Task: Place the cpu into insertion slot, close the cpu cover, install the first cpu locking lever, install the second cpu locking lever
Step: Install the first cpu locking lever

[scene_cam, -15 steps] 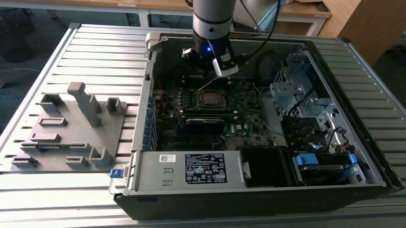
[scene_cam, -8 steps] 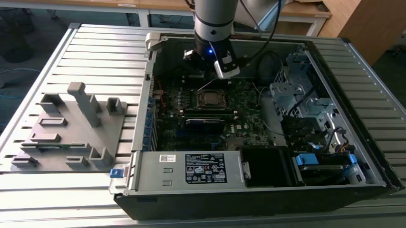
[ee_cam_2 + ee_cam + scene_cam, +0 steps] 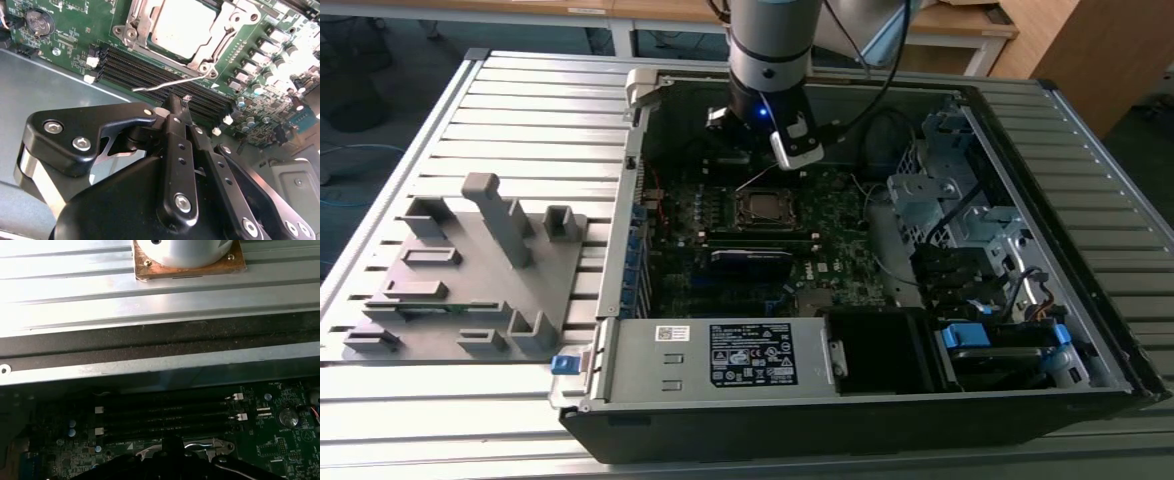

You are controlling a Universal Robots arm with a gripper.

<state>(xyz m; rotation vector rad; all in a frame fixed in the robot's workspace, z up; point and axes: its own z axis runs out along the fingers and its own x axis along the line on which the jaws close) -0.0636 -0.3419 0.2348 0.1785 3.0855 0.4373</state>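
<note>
The cpu (image 3: pixel 182 25) lies in the insertion slot (image 3: pixel 767 208) on the green board, its silver top showing through the window of the cpu cover (image 3: pixel 227 30), which lies flat over it. One thin wire locking lever (image 3: pixel 165 84) sticks out free from the socket's corner over the memory strips. In the second wrist view my gripper (image 3: pixel 179 102) hangs just past that lever's middle, its black fingers (image 3: pixel 172 135) pressed together with nothing visible between them. In the exterior view the gripper (image 3: pixel 790 150) hovers above the far side of the socket.
Long black memory strips (image 3: pixel 165 67) run beside the socket, and a coin battery (image 3: pixel 39 22) sits nearby. The case's metal wall (image 3: pixel 160 365) rises close behind. A power supply box (image 3: pixel 720 355), a drive cage (image 3: pixel 961 200) and a grey fixture (image 3: pixel 467 270) surround the board.
</note>
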